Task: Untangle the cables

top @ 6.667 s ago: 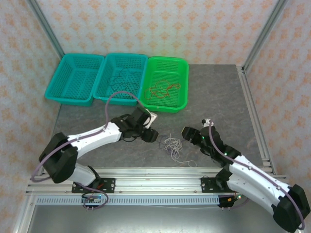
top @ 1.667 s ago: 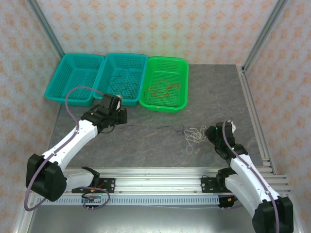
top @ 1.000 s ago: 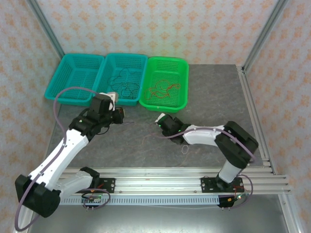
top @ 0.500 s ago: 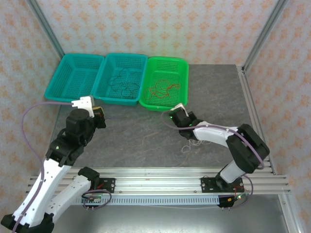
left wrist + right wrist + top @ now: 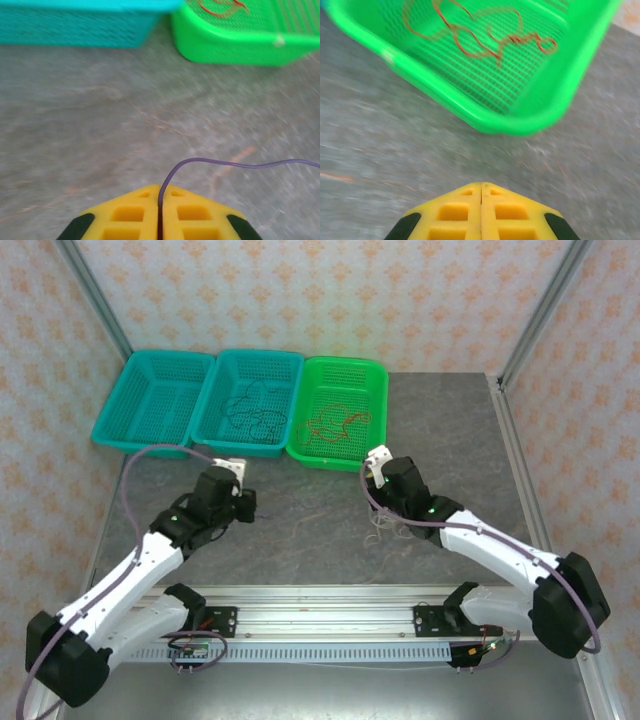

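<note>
Grey desk [image 5: 300,555] carries both arms. Left tool [image 5: 160,189] is pinched shut on a thin cable [image 5: 210,162]; right tool [image 5: 481,186] is closed tight. Pale cable [image 5: 380,532] lies by the right arm. Beyond, red cable [image 5: 470,37] rests in the green basket [image 5: 540,117].

Light: fell bright, even and diffuse from overhead; no glare on the grey counter [image 5: 440,430].
Shadows: lay soft and faint, close under the arms and along the basket rims.
Top view: came out sharp edge to edge.
Left wrist view: smeared by motion; teal basket [image 5: 75,25] and green basket [image 5: 240,47] soft, yet fingers [image 5: 125,217] and purplish cable [image 5: 215,162] crisp.
Right wrist view: blurred likewise; red cable [image 5: 470,42] ghosted double.
</note>
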`<act>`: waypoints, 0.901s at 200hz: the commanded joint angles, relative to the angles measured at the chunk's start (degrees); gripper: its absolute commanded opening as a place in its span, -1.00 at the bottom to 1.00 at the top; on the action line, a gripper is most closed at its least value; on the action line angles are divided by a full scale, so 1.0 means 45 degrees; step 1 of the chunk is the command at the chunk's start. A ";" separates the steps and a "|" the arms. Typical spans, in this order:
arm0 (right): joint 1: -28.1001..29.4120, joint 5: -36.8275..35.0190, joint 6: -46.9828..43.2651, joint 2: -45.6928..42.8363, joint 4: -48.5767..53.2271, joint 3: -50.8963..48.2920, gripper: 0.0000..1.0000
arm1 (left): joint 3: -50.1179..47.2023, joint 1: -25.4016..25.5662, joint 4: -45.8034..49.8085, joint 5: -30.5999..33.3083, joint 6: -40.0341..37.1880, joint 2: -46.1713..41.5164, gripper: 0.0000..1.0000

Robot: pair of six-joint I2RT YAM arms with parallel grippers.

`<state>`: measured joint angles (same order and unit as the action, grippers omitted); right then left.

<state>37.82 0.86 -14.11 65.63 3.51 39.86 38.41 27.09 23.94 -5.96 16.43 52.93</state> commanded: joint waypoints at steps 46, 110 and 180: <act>-0.0043 0.2276 0.0499 -0.0067 -0.0429 0.0557 -1.00 | 0.0758 0.2580 -0.3755 -0.2309 -0.0114 0.1735 0.11; -0.0045 0.1922 0.0925 -0.0011 -0.0322 0.0518 -1.00 | 0.2950 0.4173 -0.5041 -0.4311 -0.0248 0.2970 0.24; -0.0041 0.1350 0.1297 0.0247 -0.0333 0.0439 -1.00 | 0.4134 0.6479 -0.6995 -0.2359 0.2541 0.5102 0.35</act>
<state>37.82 8.40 -9.61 66.11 2.92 40.47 54.96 54.17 -2.04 -20.21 23.20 74.11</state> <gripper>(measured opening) 0.056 0.672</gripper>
